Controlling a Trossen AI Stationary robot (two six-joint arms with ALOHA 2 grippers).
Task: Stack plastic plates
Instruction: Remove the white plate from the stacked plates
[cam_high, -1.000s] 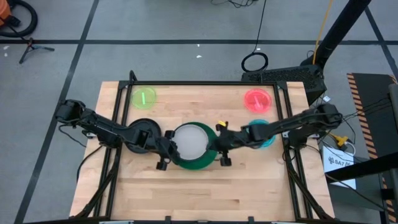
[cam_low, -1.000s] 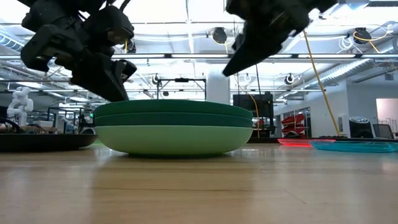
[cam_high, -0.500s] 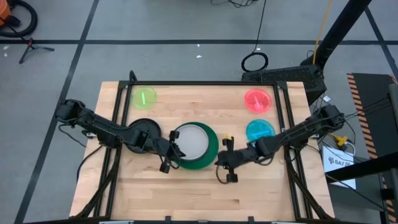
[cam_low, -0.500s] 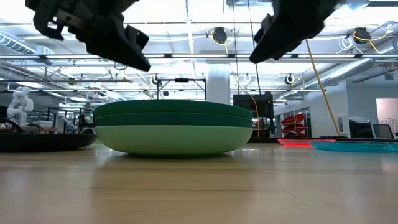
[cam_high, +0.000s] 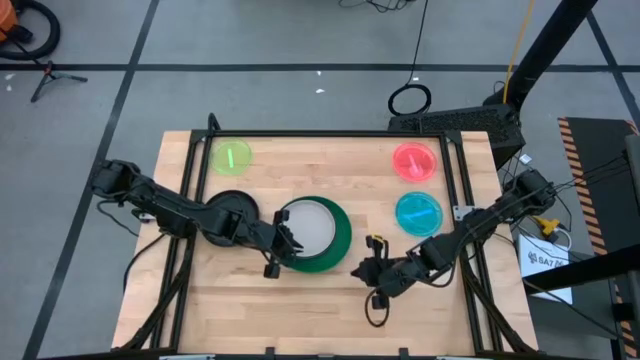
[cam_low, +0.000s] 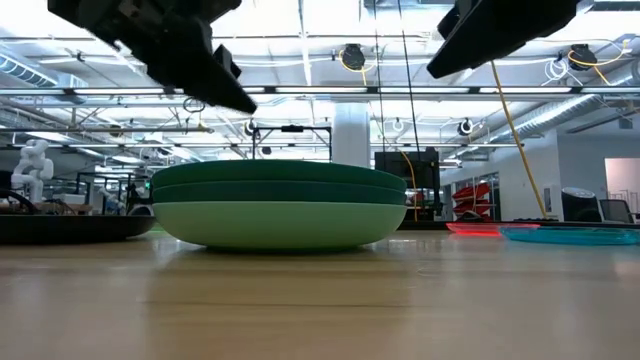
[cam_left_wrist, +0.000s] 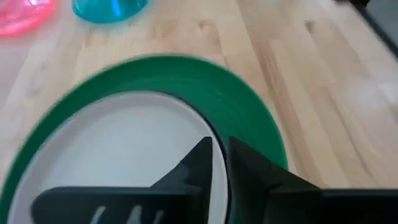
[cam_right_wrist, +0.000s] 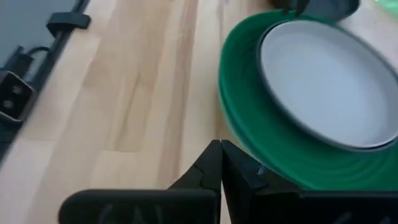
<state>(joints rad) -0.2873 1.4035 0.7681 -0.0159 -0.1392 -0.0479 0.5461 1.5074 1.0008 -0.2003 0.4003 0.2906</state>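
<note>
A stack of large plates (cam_high: 338, 243) stands mid-table: a mint plate at the bottom (cam_low: 280, 225), dark green ones above it (cam_low: 280, 178), and a white plate (cam_high: 306, 228) lying in the top. My left gripper (cam_left_wrist: 220, 157) hovers slightly open over the white plate (cam_left_wrist: 124, 143), near the stack's left side (cam_high: 281, 243). My right gripper (cam_right_wrist: 221, 158) is shut and raised over bare table, right of and nearer than the stack (cam_high: 376, 278). A black plate (cam_high: 232, 205) lies under the left arm. The lime (cam_high: 232, 157), red (cam_high: 414, 161) and cyan (cam_high: 418, 212) plates lie apart.
The table's dark metal frame (cam_high: 190, 160) runs along its left, far and right edges. Bare wood lies between the stack and the near edge (cam_high: 300, 310). A cable (cam_high: 378, 312) trails below my right gripper. The cyan plate lies close to the right arm.
My right gripper has drawn away from the stack's right rim, moving toward the near edge. My left gripper has risen from beside the stack's left rim and now hangs over the white plate. The stack has kept still.
</note>
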